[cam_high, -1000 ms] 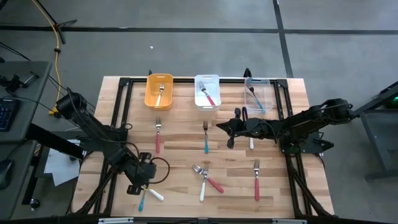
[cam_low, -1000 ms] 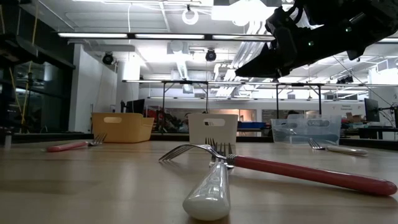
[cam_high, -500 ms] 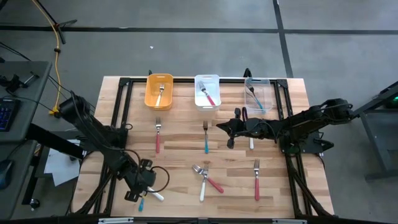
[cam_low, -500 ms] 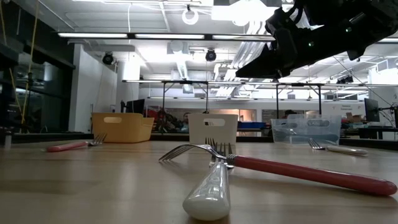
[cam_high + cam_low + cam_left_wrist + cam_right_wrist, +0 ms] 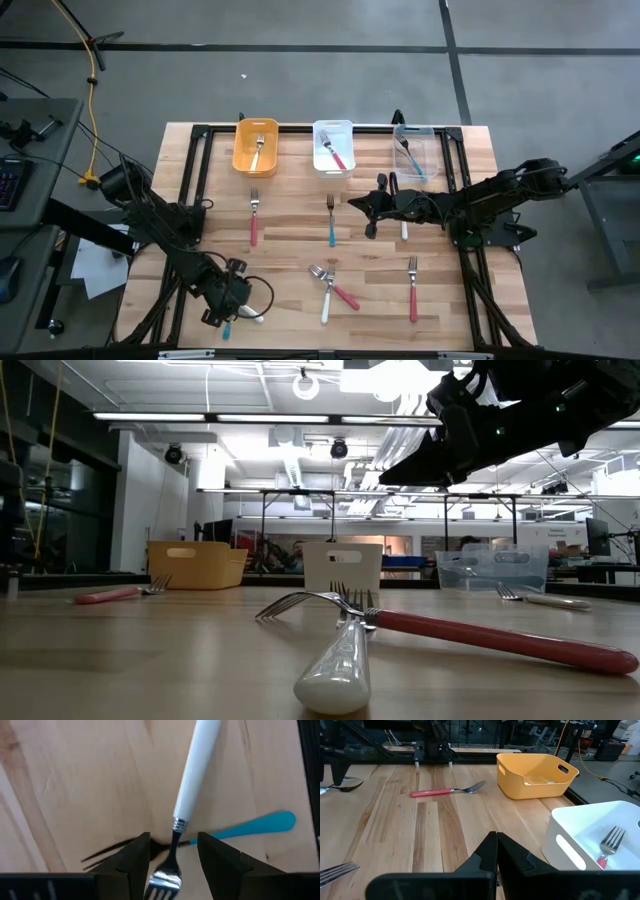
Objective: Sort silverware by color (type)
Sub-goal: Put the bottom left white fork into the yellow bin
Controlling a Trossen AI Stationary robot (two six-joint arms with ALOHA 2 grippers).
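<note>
My left gripper [image 5: 232,300] [image 5: 173,864] is open near the table's near-left corner. Its fingers stand on either side of the metal neck [image 5: 175,840] of a white-handled fork [image 5: 252,316], apart from it. That fork lies flat, crossed over a teal-handled fork [image 5: 260,824] [image 5: 227,329]. My right gripper [image 5: 374,206] [image 5: 495,851] is shut and holds nothing. It hovers above the table's middle, near a white-handled fork [image 5: 404,229]. Other forks lie flat: a red one [image 5: 253,225], a teal one [image 5: 331,232], another red one [image 5: 413,295], and a white and a red one crossed [image 5: 330,292].
Three bins stand along the far edge: a yellow one [image 5: 256,146] with a fork inside, a white one [image 5: 333,148] holding a red-handled fork, and a clear one [image 5: 413,150] holding a teal-handled fork. Bare wood lies between the scattered forks.
My left gripper has moved a short way toward the table's near edge and down over the crossed white and teal forks. The forks and my right arm have kept still.
</note>
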